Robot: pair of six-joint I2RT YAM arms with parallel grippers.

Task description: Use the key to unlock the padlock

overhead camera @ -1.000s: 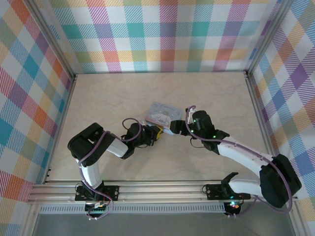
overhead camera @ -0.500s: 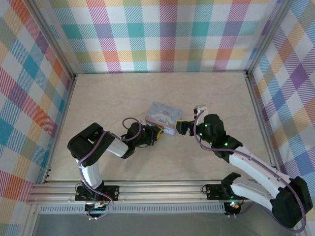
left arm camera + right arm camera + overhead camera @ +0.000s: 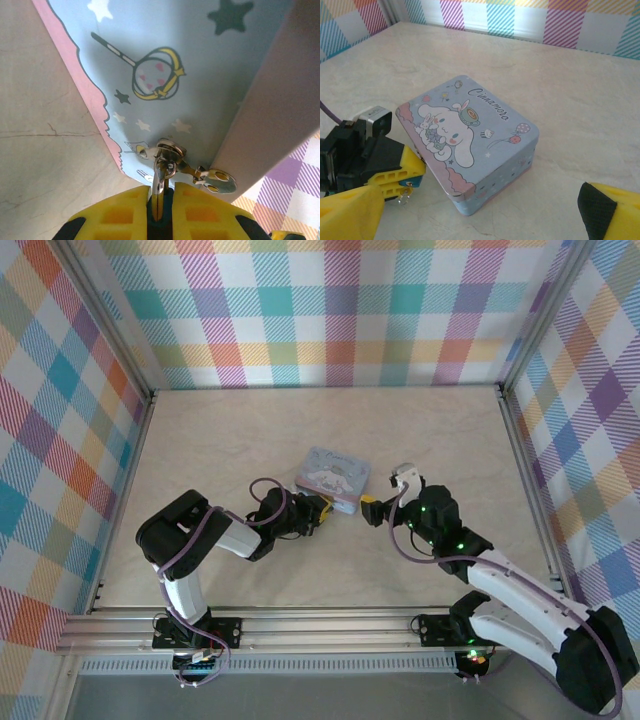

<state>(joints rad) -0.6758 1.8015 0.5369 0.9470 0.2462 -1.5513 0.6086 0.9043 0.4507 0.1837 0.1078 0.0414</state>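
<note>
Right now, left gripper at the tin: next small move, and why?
Probably keep the left gripper still: it pinches the small padlock, whose shackle is hooked through the silver latch on the tin. Right gripper hangs open, off the tin.

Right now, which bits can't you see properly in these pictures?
Left wrist: the left gripper pinches the padlock; the gripper itself hides its lower end.
Top external: the tin has a latch side that is too small to read.
Right wrist: the bottom edge cuts off the open right gripper.
</note>
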